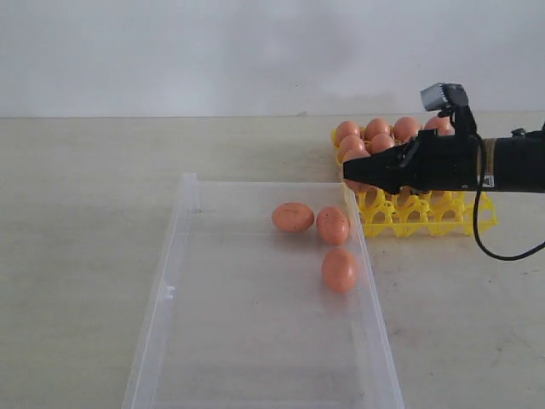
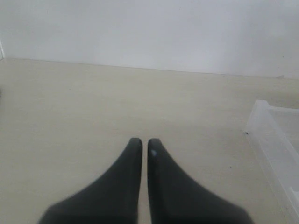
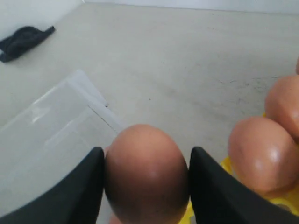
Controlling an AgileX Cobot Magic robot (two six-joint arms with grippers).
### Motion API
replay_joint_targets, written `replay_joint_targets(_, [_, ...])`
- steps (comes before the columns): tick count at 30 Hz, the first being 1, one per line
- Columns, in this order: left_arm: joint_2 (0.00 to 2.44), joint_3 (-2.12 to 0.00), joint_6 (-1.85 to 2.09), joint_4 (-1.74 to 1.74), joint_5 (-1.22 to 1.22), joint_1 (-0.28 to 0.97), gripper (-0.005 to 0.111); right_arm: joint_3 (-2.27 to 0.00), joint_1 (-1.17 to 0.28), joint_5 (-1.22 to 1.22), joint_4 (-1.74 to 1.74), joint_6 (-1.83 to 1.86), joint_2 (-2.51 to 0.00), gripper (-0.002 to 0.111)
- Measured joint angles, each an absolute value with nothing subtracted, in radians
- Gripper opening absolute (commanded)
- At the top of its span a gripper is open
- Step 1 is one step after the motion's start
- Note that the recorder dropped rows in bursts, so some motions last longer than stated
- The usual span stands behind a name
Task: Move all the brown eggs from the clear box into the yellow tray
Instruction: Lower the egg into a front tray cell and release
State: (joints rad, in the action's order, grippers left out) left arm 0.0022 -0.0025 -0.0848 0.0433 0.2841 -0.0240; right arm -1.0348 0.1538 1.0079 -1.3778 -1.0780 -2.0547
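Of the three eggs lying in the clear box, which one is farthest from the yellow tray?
The leftmost egg of the back two; the other two lie by the clear box's right wall, nearer the yellow tray.

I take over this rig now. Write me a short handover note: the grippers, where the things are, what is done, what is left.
Left gripper: shut, empty, above the table beside the clear box.
Right gripper: shut on a brown egg, over the yellow tray at its edge nearest the box.
Done: several eggs sit in the tray's far rows; the arm hides some cups.
Left: set down the held egg, then move three eggs from the box.
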Motion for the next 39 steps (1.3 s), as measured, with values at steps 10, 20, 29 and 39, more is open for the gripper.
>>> replay_joint_targets(10, [0.002, -0.003, -0.085, 0.043, 0.284, -0.024, 0.004, -1.035, 0.136, 0.817, -1.346, -1.022, -2.055, 0.0])
replay_joint_targets(20, [0.002, -0.003, -0.085, 0.043, 0.284, -0.024, 0.004, -1.035, 0.136, 0.815, -1.301, -1.022, -2.055, 0.036])
replay_joint_targets(29, [0.002, -0.003, -0.085, 0.043, 0.284, -0.024, 0.004, -1.035, 0.108, 0.815, -1.296, -1.022, -2.055, 0.046])
replay_joint_targets(39, [0.002, -0.003, -0.085, 0.043, 0.284, -0.024, 0.004, -1.035, 0.106, 0.746, -1.296, -1.036, -2.055, 0.054])
